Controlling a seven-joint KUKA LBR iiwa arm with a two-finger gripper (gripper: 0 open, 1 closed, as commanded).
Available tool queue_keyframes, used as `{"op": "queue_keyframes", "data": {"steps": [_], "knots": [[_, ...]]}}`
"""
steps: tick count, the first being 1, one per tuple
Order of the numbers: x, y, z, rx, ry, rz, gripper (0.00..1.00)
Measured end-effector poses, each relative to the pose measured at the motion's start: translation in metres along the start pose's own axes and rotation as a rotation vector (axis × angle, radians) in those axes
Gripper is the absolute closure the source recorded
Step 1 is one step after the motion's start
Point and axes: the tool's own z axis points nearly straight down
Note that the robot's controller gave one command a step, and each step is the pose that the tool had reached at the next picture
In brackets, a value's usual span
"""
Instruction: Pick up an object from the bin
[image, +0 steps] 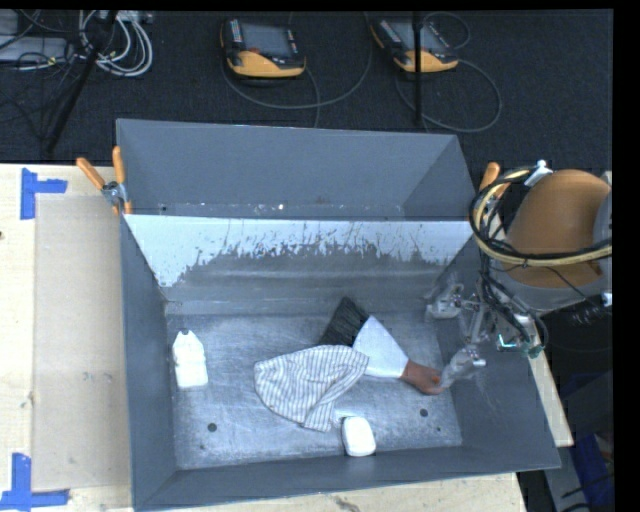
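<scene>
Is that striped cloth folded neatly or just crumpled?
Crumpled: the striped cloth lies bunched in uneven folds and ridges, not flat or squared.

One grey bin (300, 190) was logged, and it held four loose things, each kind counted once: one small white bottle (189, 360), one striped cloth (303, 383), one brush (381, 350) with black bristles and brown handle, one white rounded block (358, 436).

- Bin (150, 440) — grey.
- Cloth (305, 380) — white, thin grey stripes.
- Bottle (189, 360), left of the cloth — white.
- Brush (378, 348), right of the cloth — black bristles, white body, reddish-brown handle.
</scene>
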Motion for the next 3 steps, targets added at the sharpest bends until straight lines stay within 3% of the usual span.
{"op": "queue_keyframes", "data": {"steps": [1, 2, 3], "knots": [[-0.002, 0.000, -0.004, 0.002, -0.007, -0.003, 0.00], [0.016, -0.004, 0.063, 0.000, 0.012, -0.073, 1.00], [0.016, -0.004, 0.063, 0.000, 0.012, -0.073, 1.00]]}}
